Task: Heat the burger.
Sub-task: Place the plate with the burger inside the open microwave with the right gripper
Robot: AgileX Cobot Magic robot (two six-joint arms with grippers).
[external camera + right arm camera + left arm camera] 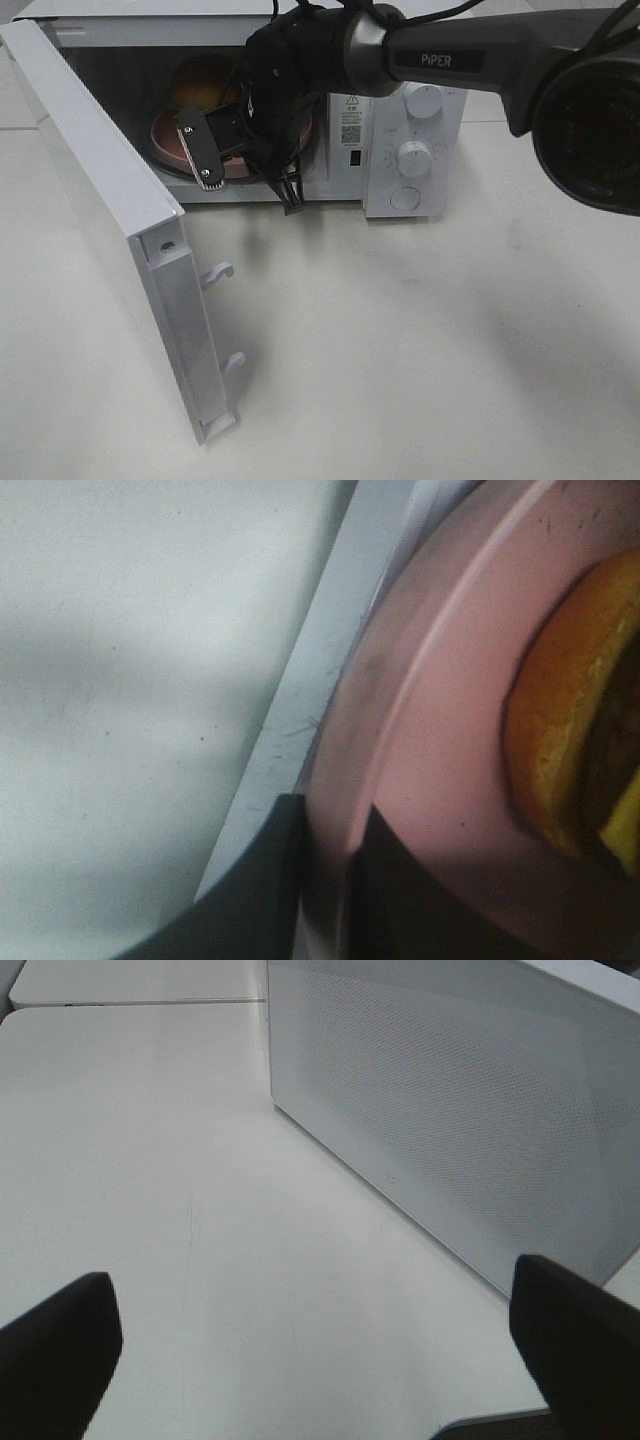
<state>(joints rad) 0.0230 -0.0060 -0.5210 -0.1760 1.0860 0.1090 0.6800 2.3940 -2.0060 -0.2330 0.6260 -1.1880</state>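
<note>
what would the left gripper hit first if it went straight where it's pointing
The left gripper would likely meet the table top first, with the microwave door just beyond; depth is unclear.

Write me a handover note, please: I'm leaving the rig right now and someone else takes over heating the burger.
Left gripper: jaws wide open, holding nothing, over the table beside a white perforated panel.
Right gripper: reached into the microwave, jaws closed on the rim of the pink plate.
Burger: on that plate, inside the cavity. Door stands open.
Done: burger and plate are in.
Left: probably let go of the plate, pull the right arm out, shut the door, set the knobs.
</note>
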